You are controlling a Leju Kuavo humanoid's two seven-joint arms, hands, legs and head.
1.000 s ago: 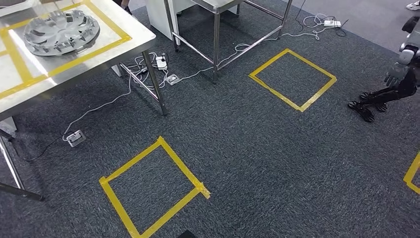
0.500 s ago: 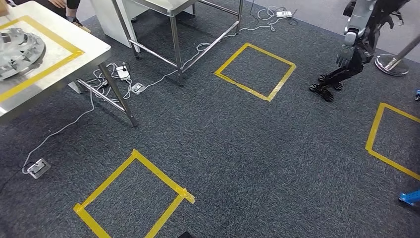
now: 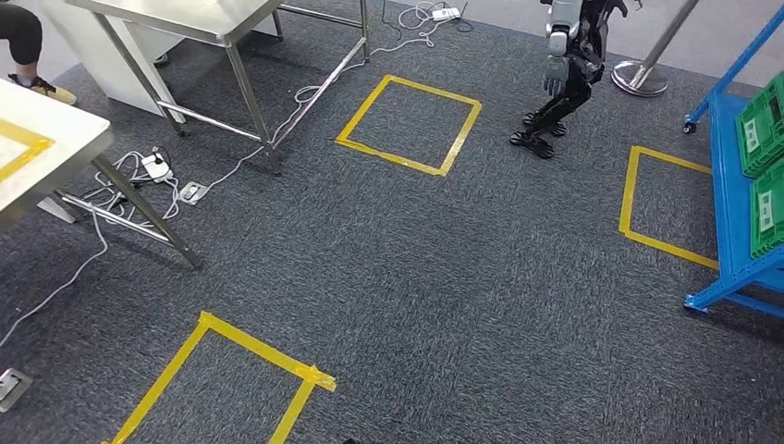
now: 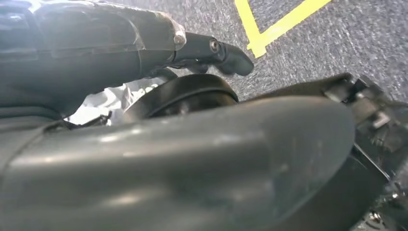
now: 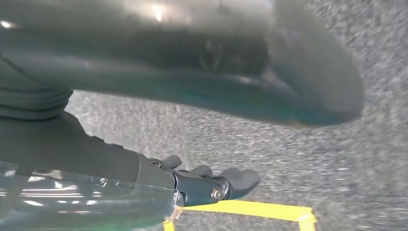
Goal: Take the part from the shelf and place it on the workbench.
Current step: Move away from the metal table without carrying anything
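Observation:
A blue shelf (image 3: 737,194) stands at the right edge of the head view, carrying green crates (image 3: 764,129); what lies in them cannot be made out. The workbench (image 3: 42,153), steel with yellow tape on it, shows one corner at the left edge. My left hand (image 4: 144,144) hangs over the carpet, its thick thumb and dark fingers (image 4: 219,52) stretched apart with nothing in them. In the right wrist view my right hand (image 5: 120,161) hangs the same way, fingers (image 5: 221,185) straight and empty above yellow tape.
Another humanoid robot (image 3: 569,65) stands at the back by a stanchion base (image 3: 640,79). A second steel table (image 3: 185,18) is at the back left, with cables and power strips (image 3: 153,166) beneath. Yellow tape squares (image 3: 407,120) mark the grey carpet. A person's leg (image 3: 23,37) is at top left.
The whole picture has swung to the right, so the camera moved: the workbench with the silver wheel cover slid off to the left, and the blue shelf came in at the right.

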